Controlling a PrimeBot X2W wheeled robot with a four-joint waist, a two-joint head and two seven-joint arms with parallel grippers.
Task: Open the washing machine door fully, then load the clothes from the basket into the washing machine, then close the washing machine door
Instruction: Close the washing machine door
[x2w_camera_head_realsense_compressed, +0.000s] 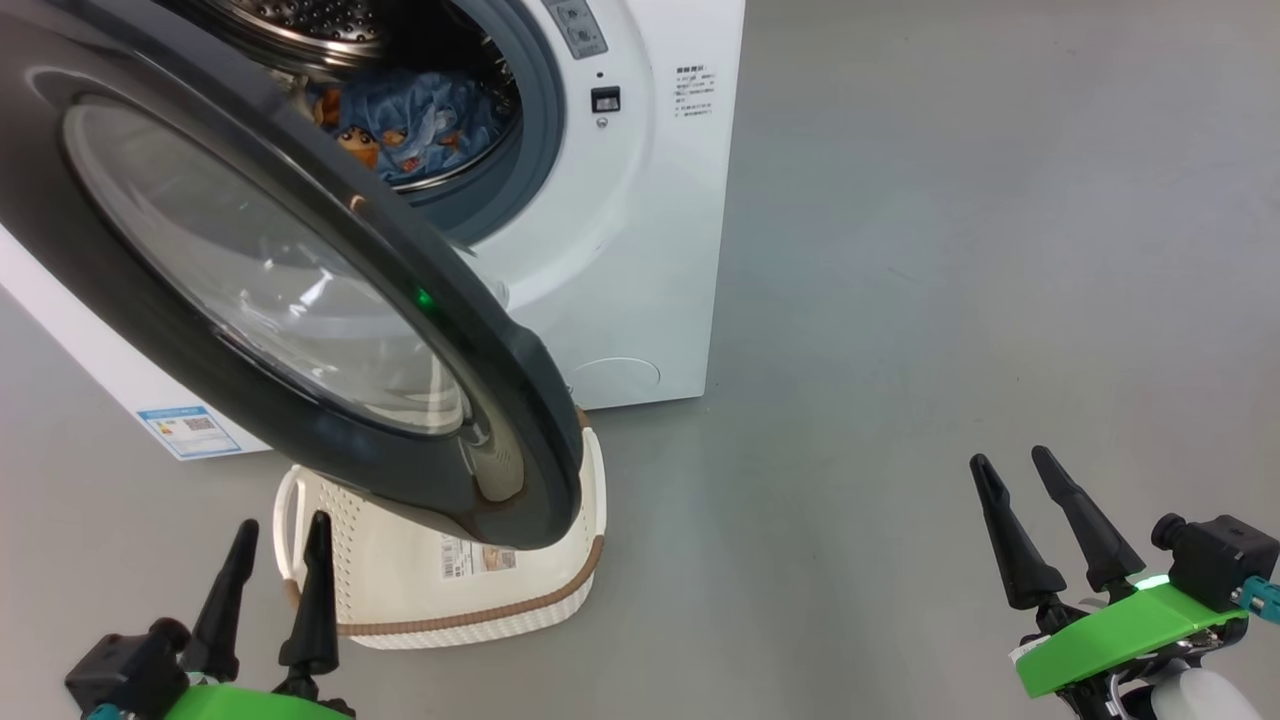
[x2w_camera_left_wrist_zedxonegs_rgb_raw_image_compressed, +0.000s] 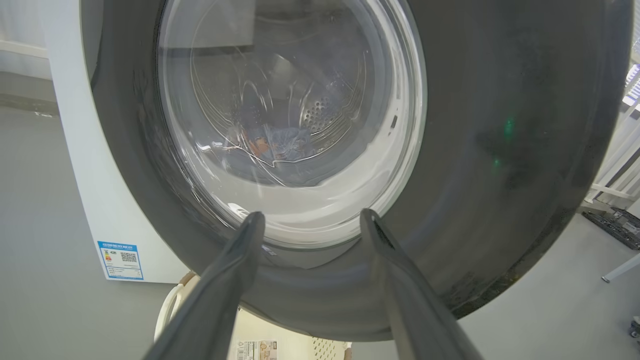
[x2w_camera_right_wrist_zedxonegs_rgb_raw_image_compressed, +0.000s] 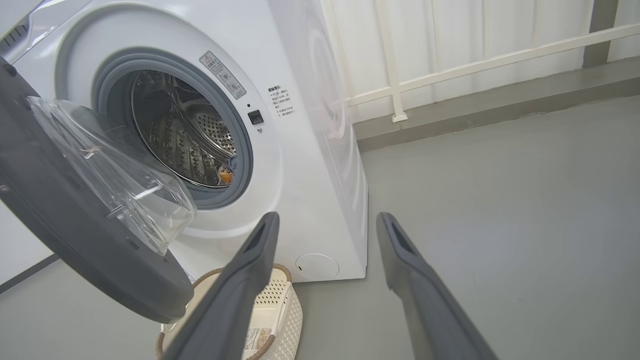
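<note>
The washing machine (x2w_camera_head_realsense_compressed: 640, 200) (x2w_camera_right_wrist_zedxonegs_rgb_raw_image_compressed: 310, 150) stands ahead with its door (x2w_camera_head_realsense_compressed: 300, 300) (x2w_camera_left_wrist_zedxonegs_rgb_raw_image_compressed: 300, 150) (x2w_camera_right_wrist_zedxonegs_rgb_raw_image_compressed: 85, 210) swung partly open, hanging over the basket (x2w_camera_head_realsense_compressed: 440, 590) (x2w_camera_right_wrist_zedxonegs_rgb_raw_image_compressed: 280, 310). The clothes (x2w_camera_head_realsense_compressed: 410, 120) (x2w_camera_right_wrist_zedxonegs_rgb_raw_image_compressed: 226, 172), blue with orange faces, lie inside the steel drum and show dimly through the door glass as clothes (x2w_camera_left_wrist_zedxonegs_rgb_raw_image_compressed: 280, 142). The basket's visible inside holds nothing. My left gripper (x2w_camera_head_realsense_compressed: 283, 530) (x2w_camera_left_wrist_zedxonegs_rgb_raw_image_compressed: 310, 220) is open, low at the left, just short of the door's lower rim. My right gripper (x2w_camera_head_realsense_compressed: 1010, 462) (x2w_camera_right_wrist_zedxonegs_rgb_raw_image_compressed: 325, 220) is open over bare floor at the right.
Grey floor (x2w_camera_head_realsense_compressed: 950, 300) spreads wide to the right of the machine. A blue label sticker (x2w_camera_head_realsense_compressed: 190, 430) marks the washer's left side. A white railing and wall (x2w_camera_right_wrist_zedxonegs_rgb_raw_image_compressed: 475, 55) run behind the machine, and a table leg (x2w_camera_left_wrist_zedxonegs_rgb_raw_image_compressed: 620, 267) stands at the far right of the left wrist view.
</note>
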